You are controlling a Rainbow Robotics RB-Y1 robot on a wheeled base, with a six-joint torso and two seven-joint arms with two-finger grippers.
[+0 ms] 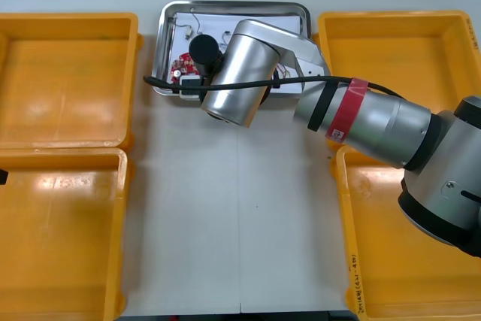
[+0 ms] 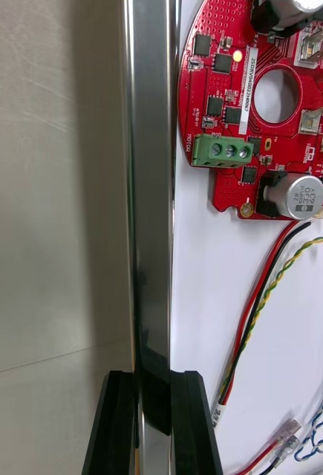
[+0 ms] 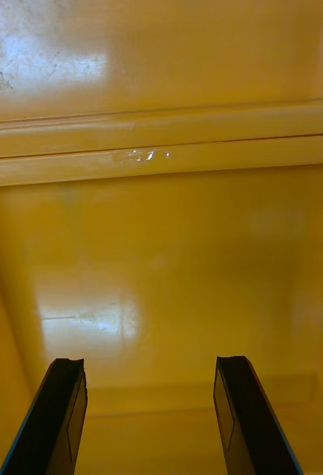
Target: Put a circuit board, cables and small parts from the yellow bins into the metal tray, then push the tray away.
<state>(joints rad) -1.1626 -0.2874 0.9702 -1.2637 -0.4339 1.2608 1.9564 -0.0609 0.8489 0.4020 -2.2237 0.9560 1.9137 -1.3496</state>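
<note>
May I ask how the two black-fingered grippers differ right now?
The right gripper is shut on the shiny metal tray's rim; the left gripper is open and holds nothing. The right is at the tray's edge, the left over a yellow bin. Both have black fingers.

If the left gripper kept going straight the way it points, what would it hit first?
Probably the bare floor of the yellow bin ahead of the open left gripper; nothing lies between, though depth is unclear. The right gripper clamps the metal tray rim.
</note>
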